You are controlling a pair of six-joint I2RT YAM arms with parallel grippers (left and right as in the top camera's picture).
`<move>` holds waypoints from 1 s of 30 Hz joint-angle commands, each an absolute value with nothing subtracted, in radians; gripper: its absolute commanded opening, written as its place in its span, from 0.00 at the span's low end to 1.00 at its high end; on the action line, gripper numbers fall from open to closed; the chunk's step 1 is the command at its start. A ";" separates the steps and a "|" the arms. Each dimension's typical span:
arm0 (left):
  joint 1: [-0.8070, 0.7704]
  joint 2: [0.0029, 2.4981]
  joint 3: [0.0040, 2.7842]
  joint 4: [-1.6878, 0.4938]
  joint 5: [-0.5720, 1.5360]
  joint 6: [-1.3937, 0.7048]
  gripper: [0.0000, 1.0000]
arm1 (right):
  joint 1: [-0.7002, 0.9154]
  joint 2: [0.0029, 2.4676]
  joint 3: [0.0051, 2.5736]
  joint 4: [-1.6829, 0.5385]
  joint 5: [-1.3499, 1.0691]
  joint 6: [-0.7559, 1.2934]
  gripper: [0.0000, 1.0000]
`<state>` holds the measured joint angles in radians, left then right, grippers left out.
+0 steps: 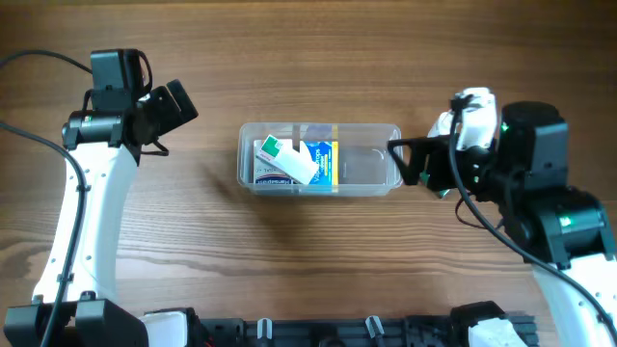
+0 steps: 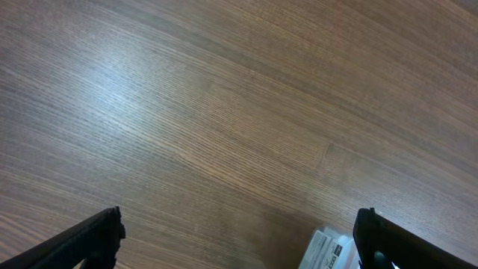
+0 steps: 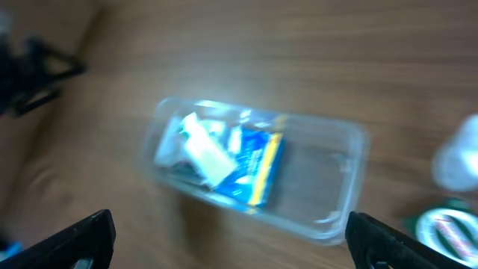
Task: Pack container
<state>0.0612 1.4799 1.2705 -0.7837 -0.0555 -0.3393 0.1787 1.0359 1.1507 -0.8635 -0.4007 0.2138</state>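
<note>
Overhead, the container [image 1: 371, 169] lies mid-frame, its long axis running left to right, with small boxes [image 1: 299, 159] in its left half. The right gripper [image 1: 405, 164], jaws apart, sits just beside its right end. It is far nearer than the left gripper [image 1: 174, 104], also spread, at upper left.
</note>
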 commanded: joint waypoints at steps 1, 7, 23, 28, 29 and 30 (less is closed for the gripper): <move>0.065 1.468 1.270 -0.781 -0.062 -0.352 1.00 | 0.218 1.065 1.172 -0.879 -0.564 0.134 1.00; 0.065 1.468 1.270 -0.781 -0.062 -0.352 1.00 | 0.446 1.115 1.172 -0.871 -0.493 0.013 1.00; 0.065 1.468 1.270 -0.781 -0.062 -0.352 1.00 | 0.638 1.481 1.172 -0.493 -0.285 0.214 0.04; 0.065 1.468 1.270 -0.781 -0.062 -0.352 1.00 | 0.638 1.517 1.172 -0.411 -0.249 0.299 0.04; 0.065 1.468 1.270 -0.781 -0.062 -0.352 1.00 | 0.638 1.527 1.172 -0.411 -0.242 0.300 0.04; 0.065 1.468 1.270 -0.781 -0.062 -0.352 1.00 | 0.638 1.545 1.172 -0.411 -0.223 0.312 0.04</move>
<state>0.0612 1.4799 1.2705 -0.7834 -0.0555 -0.3393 0.6342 1.4963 1.1538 -0.4156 -0.2787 0.2615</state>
